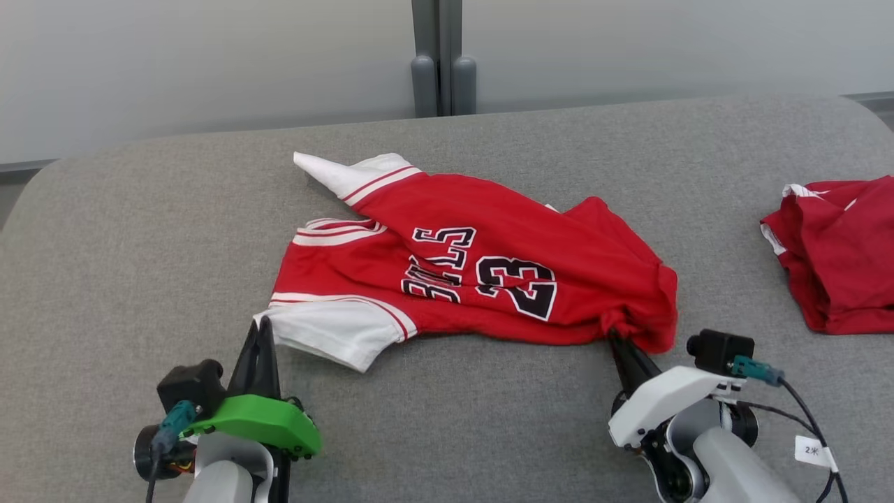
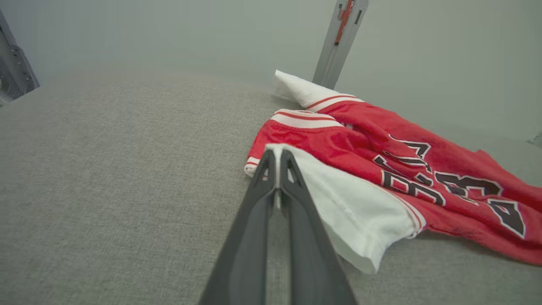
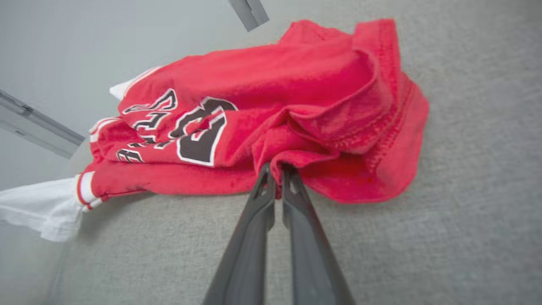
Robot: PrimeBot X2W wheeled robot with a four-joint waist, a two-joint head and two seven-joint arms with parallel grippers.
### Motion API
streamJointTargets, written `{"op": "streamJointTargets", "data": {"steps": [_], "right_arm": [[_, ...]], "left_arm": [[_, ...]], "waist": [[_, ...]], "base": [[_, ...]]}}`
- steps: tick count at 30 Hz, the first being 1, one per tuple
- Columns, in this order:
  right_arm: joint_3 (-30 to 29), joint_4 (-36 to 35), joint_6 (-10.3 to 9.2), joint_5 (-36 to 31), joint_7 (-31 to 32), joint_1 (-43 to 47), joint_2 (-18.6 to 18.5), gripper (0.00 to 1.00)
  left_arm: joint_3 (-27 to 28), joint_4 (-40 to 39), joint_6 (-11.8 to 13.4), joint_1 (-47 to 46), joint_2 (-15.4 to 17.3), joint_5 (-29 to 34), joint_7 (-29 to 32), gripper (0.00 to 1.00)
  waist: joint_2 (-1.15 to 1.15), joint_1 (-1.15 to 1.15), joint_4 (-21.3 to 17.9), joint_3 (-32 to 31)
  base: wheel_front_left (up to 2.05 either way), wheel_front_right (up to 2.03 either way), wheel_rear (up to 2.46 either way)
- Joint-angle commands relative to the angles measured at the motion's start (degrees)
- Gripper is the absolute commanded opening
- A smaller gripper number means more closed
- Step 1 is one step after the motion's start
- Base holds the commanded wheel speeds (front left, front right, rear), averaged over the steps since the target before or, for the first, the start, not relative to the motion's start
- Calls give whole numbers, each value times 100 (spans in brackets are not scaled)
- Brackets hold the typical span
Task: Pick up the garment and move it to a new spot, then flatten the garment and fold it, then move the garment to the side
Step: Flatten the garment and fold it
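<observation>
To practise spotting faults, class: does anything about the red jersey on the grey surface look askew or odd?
Yes. The jersey lies crumpled: its hem bunches into folds where the right gripper pinches it, and the far white sleeve is bunched to a point, not spread flat.

Matt red cloth garment (image 1: 482, 272) with white sleeves, softly creased, on a rough grey woven upholstery surface (image 1: 126, 265); second garment (image 1: 838, 251), matt red cloth, at 3 o'clock.

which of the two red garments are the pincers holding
The jersey numbered 23: the left pincer is shut on its white sleeve, the right pincer on its red hem. The crumpled red garment at the right lies untouched.
</observation>
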Motion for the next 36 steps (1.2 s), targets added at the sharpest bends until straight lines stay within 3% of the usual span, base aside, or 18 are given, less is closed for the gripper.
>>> {"op": "streamJointTargets", "data": {"steps": [1, 9, 15, 21, 27, 36], "right_arm": [[138, -360, -2, 168, 86, 96, -209, 0], [589, -2411, -2, 813, 685, 48, -1002, 0], [322, -3356, -2, 986, 1127, -510, -1325, 0], [93, -3891, -2, 1292, 1583, -1205, -1308, 0], [-203, -4072, -2, 1010, 1865, -1683, -1185, 0], [-766, -4481, -2, 614, 2592, -1494, -603, 0]], "left_arm": [[77, -144, -24, -16, 17, -100, -17, 0], [403, -1214, -98, -413, 285, -435, 209, 0], [623, -2156, -73, -1077, 468, -710, 665, 0], [912, -2774, 161, -1863, 485, -1025, 1085, 0], [1089, -3182, 363, -2382, 532, -1177, 1301, 0], [1231, -3685, 659, -2310, 406, -1553, 1762, 0]], "waist": [[0, 0, -40, -96], [0, 0, -131, -343], [0, 0, -157, -472], [0, 0, -189, -657], [0, 0, -222, -790], [0, 0, -266, -795]], "base": [[0, 0, 0], [0, 0, 0], [0, 0, 0], [0, 0, 0], [0, 0, 0], [0, 0, 0]]}}
